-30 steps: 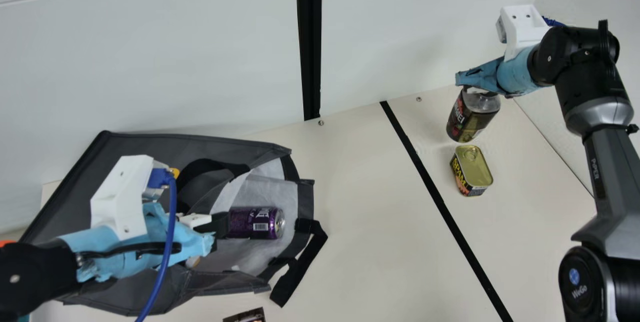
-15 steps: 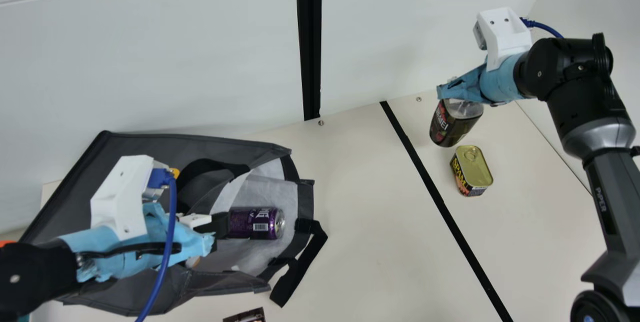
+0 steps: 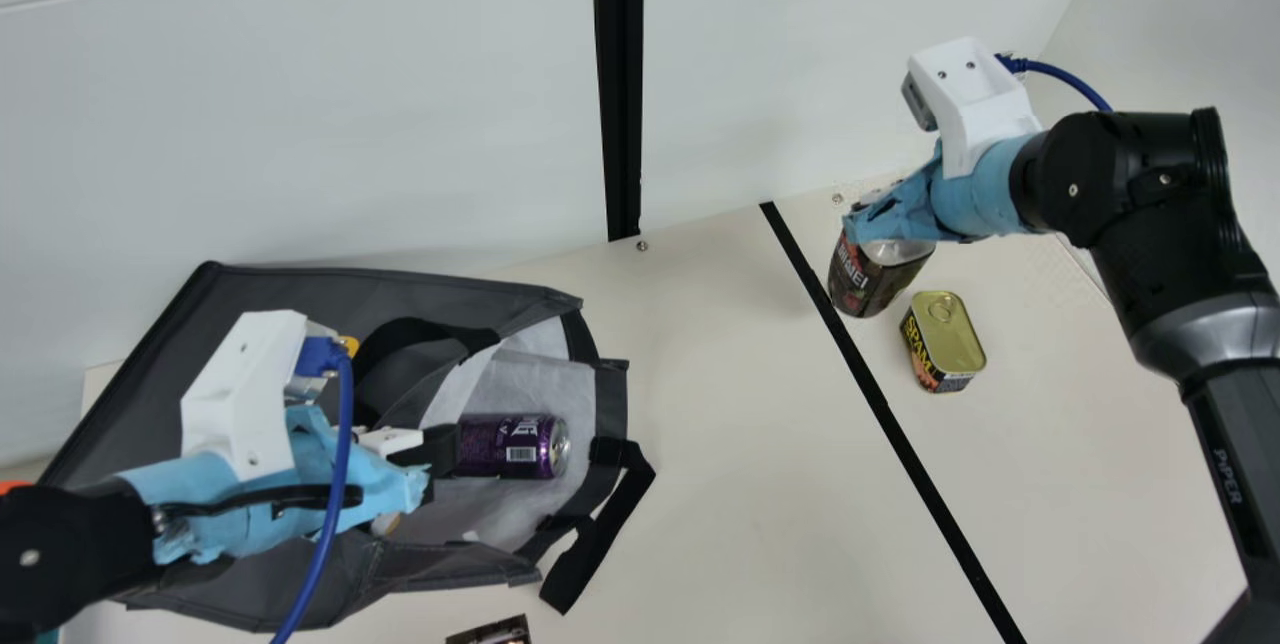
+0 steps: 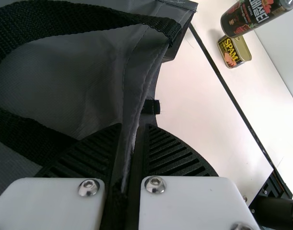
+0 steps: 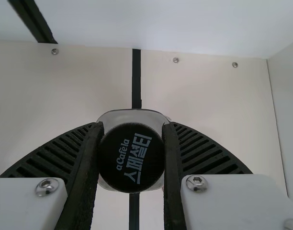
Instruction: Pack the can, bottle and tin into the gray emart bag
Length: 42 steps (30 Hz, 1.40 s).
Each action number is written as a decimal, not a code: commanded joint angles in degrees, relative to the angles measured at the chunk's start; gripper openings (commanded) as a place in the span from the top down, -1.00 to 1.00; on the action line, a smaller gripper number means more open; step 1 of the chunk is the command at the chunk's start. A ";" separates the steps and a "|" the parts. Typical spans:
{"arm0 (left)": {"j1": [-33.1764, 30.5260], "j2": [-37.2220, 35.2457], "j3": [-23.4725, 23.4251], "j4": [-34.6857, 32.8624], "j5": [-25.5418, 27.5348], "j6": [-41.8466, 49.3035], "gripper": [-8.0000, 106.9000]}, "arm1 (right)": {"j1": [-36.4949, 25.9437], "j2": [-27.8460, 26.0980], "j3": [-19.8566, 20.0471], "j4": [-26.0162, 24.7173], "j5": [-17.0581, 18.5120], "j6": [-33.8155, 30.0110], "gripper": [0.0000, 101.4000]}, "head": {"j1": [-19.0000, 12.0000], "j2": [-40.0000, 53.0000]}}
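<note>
My left gripper [image 3: 428, 464] is at the opening of the gray bag [image 3: 290, 294]; in the left wrist view my left gripper [image 4: 132, 132] is shut on the bag's edge [image 4: 144, 81]. A purple can [image 3: 510, 446] lies on its side on the bag's pale lining, just beyond those fingers. At the right, my right gripper [image 3: 858, 216] holds the dark-labelled bottle [image 3: 868, 276] by its top, tilted. The right wrist view has my right gripper [image 5: 132, 143] closed around the bottle's black cap [image 5: 131, 158]. The tin [image 3: 943, 339] stands upright on the table beside the bottle.
Pale walls [image 3: 300, 124] rise behind the table [image 3: 700, 404], with a black post [image 3: 622, 84] at mid-back. A black tape line [image 3: 880, 404] crosses the tabletop. A dark printed item [image 3: 492, 632] lies at the front edge, and a bag strap [image 3: 600, 534] trails rightward.
My right gripper has carried the bottle leftward and toward the table's front, to beside the tape line. The left arm, bag, can and tin have kept still.
</note>
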 commanded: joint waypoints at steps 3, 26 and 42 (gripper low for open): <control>0.00 0.00 0.00 0.00 0.00 0.00 0.68 | 0.55 -1.36 1.39 1.05 0.30 -3.10 1.00 | -1.30 -0.05; 0.00 0.00 0.00 0.00 0.00 0.00 0.68 | 7.90 -11.21 11.16 6.55 3.86 -14.11 1.00 | -1.30 -0.05; 0.00 0.00 0.00 0.00 0.00 0.00 0.68 | 12.67 -15.13 13.80 10.63 8.41 -18.65 1.00 | -1.30 -0.05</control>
